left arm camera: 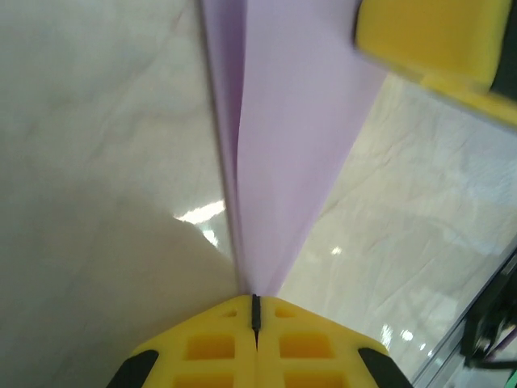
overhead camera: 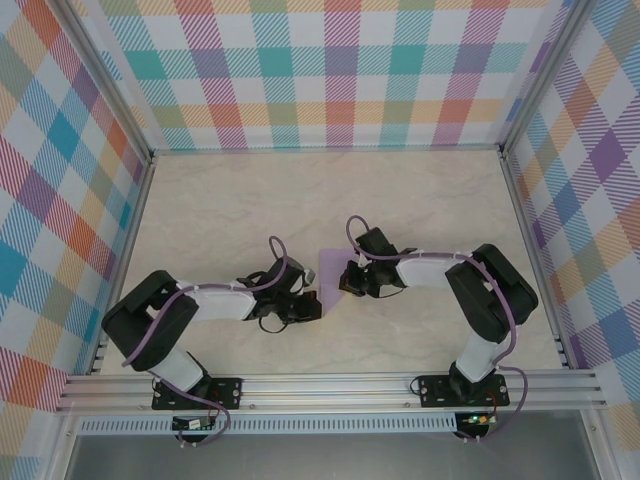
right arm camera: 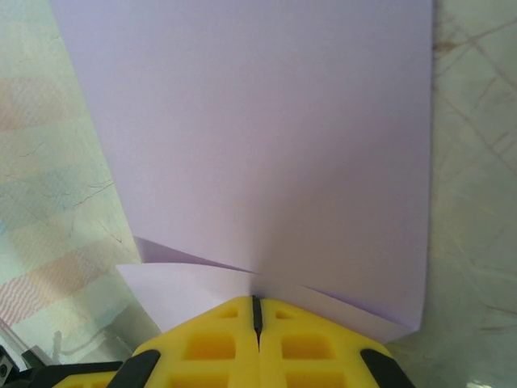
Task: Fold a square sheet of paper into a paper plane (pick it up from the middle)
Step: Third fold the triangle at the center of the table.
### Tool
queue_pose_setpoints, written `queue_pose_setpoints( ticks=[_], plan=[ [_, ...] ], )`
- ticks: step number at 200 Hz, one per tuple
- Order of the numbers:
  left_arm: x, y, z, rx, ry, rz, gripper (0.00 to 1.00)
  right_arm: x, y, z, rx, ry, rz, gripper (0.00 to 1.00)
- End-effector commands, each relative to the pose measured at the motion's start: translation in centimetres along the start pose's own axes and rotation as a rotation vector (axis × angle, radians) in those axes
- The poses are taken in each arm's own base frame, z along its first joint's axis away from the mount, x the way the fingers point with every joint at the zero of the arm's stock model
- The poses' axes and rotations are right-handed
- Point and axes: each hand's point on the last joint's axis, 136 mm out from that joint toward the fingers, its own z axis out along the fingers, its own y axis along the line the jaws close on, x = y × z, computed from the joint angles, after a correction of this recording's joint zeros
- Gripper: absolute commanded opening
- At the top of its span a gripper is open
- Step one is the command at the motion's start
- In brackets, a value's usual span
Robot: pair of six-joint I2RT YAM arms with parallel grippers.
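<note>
The left gripper [left arm camera: 255, 305] at eight o'clock and right gripper [right arm camera: 257, 305] at three o'clock tightly pinched the thin lavender-purple square sheet of paper [overhead camera: 331, 266], already clearly folded.

Tabletop [overhead camera: 420, 200]: cream marble-look finish w/ small glare spots [left arm camera: 202, 214]. Pastel plaid panels (teal/orange/purple/pink) box it in: back wall [overhead camera: 330, 70] at 12 o'clock, left wall [overhead camera: 50, 200] at 9, right wall [overhead camera: 590, 170] at 3. Aluminium rails [overhead camera: 330, 385] run along the 6 edge; metal posts [overhead camera: 104, 80] at far corners.
</note>
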Motion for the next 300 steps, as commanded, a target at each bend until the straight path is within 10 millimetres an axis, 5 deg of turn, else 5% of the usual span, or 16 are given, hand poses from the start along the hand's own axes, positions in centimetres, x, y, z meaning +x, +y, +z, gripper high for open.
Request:
queue_pose_setpoints(
  ticks=[1, 54, 94, 179, 259, 300],
  plan=[
    [2.9, 2.0, -1.2, -0.088, 0.117, 0.026, 0.00, 1.5, -5.2, 1.3, 0.193, 0.042, 0.057, 0.00],
    [-2.7, -4.1, -2.5, 0.057, -0.059, 0.079, 0.00, 1.1, -4.6, 1.1, 0.186, 0.037, 0.048, 0.00],
    [-4.5, -6.0, -0.2, 0.102, -0.041, 0.091, 0.00, 1.3, -4.7, 1.1, 0.188, 0.042, 0.052, 0.00],
    [-1.7, -1.1, 2.6, -0.025, 0.064, 0.049, 0.00, 1.5, -5.3, 1.2, 0.201, 0.048, 0.057, 0.00],
    [3.8, 3.3, 0.9, -0.145, 0.164, 0.043, 0.00, 1.4, -5.2, 1.1, 0.207, 0.046, 0.050, 0.00],
    [4.0, 2.2, -0.4, -0.098, 0.137, 0.055, 0.00, 1.4, -5.2, 1.2, 0.205, 0.048, 0.050, 0.00]
  ],
)
